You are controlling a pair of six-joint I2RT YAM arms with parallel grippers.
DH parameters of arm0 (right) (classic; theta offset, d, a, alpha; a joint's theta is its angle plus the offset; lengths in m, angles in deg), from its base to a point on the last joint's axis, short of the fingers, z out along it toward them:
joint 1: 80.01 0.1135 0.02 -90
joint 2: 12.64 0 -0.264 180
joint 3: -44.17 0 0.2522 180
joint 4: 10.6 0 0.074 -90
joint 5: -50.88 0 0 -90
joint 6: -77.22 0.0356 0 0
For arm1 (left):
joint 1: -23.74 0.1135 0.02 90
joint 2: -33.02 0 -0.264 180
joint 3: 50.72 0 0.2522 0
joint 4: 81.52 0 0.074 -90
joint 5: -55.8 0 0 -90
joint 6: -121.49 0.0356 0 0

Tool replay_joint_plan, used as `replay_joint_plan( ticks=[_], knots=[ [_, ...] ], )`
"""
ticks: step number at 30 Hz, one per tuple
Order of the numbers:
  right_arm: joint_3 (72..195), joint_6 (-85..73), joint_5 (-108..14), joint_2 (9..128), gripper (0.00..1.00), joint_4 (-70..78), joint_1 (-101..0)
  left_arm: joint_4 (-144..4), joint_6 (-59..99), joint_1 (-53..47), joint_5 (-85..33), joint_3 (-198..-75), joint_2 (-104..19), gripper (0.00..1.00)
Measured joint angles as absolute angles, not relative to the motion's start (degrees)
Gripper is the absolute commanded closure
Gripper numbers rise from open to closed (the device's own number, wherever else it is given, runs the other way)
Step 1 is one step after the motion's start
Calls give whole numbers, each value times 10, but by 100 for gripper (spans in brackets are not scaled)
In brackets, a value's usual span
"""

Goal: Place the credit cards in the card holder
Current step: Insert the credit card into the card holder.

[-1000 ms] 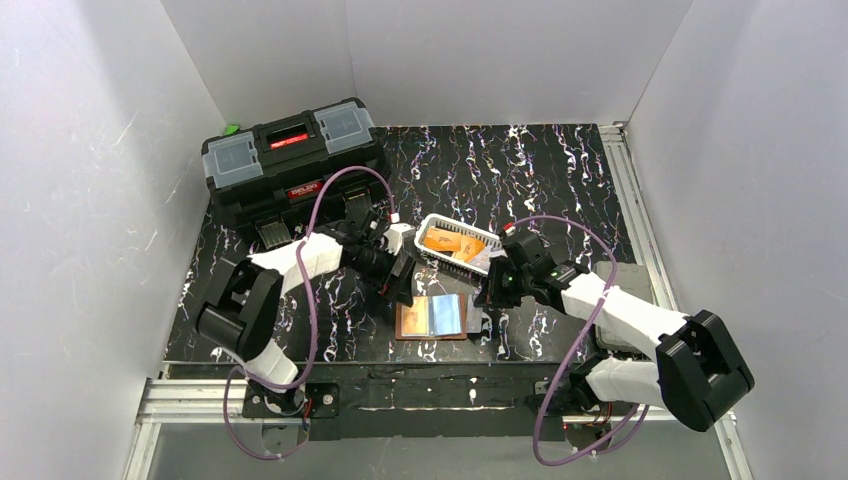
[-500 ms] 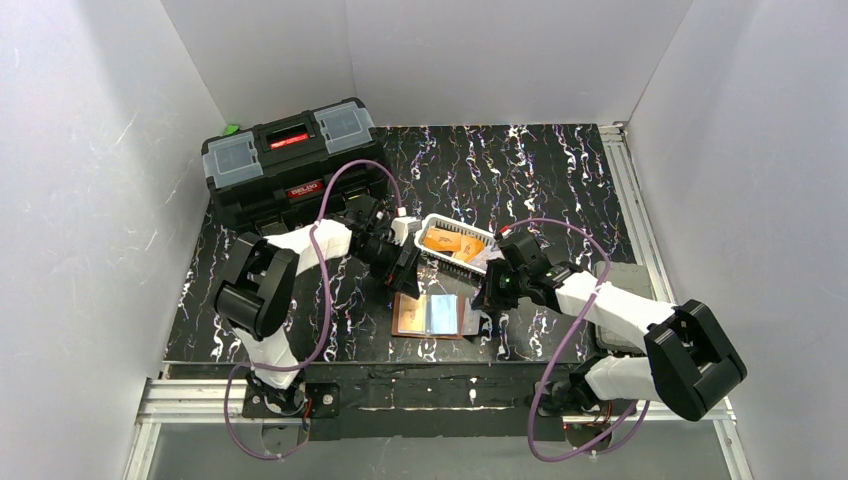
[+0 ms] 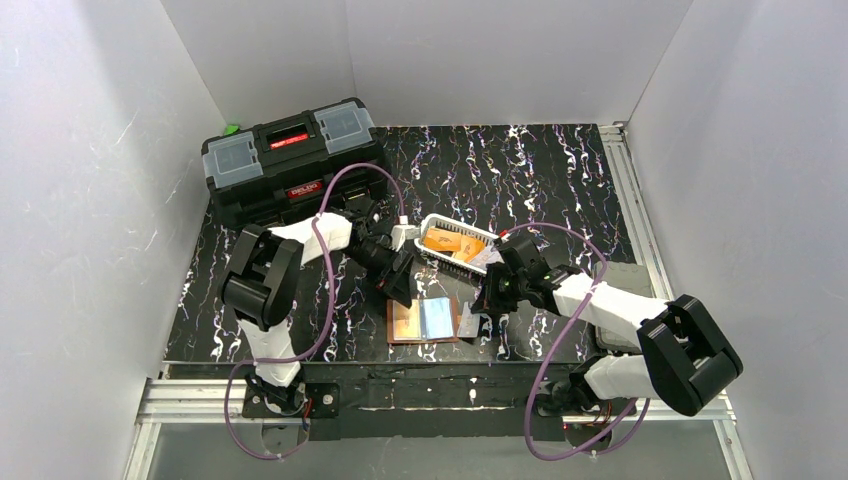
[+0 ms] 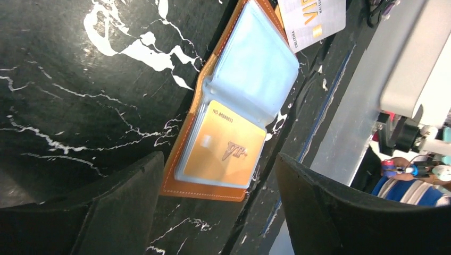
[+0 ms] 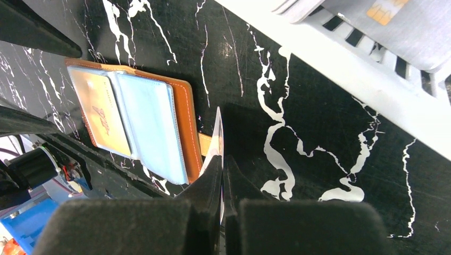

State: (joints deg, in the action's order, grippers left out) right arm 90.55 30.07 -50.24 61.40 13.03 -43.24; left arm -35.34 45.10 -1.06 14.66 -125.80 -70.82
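The brown leather folding card holder [image 3: 428, 320] lies open and flat on the black white-veined table [image 3: 520, 170], near the table's front edge and between the two arms. Its left-hand clear plastic sleeve contains one orange-gold card [image 4: 226, 151]; the adjoining clear sleeve [image 4: 255, 69] shows no card. The left gripper [image 3: 397, 285] hangs just behind the holder's left half with its jaws spread wide apart and nothing between them. In the left wrist view both black fingers [image 4: 122, 212] flank the filled sleeve without touching it. The right gripper [image 5: 222, 170] has its jaws pressed together on a thin whitish card [image 5: 217, 133], seen edge-on in the right wrist view. The card's free end sits at the holder's right edge, beside the orange snap tab [image 5: 205, 143] — whether card and leather touch cannot be determined. The white slotted plastic basket [image 3: 432, 222] stands just behind the holder and carries further orange cards [image 3: 450, 242]. The black toolbox with grey lid compartments [image 3: 290, 160] occupies the rear left corner, well apart from the holder.
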Motion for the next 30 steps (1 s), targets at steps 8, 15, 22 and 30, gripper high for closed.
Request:
replay_joint_plan(
  ticks=[8,15,22,30],
  knots=[
    [904,301,-502,615,99,127,-432,-265,564,19,90,-1333,-708,25],
    [904,301,-503,617,99,125,-433,-255,566,34,44,-1314,-708,27],
    [904,301,-504,617,99,124,-433,-254,544,31,34,-1282,-701,29],
    [904,301,-504,617,99,124,-433,-243,487,-1,51,-1266,-703,28]
  ],
)
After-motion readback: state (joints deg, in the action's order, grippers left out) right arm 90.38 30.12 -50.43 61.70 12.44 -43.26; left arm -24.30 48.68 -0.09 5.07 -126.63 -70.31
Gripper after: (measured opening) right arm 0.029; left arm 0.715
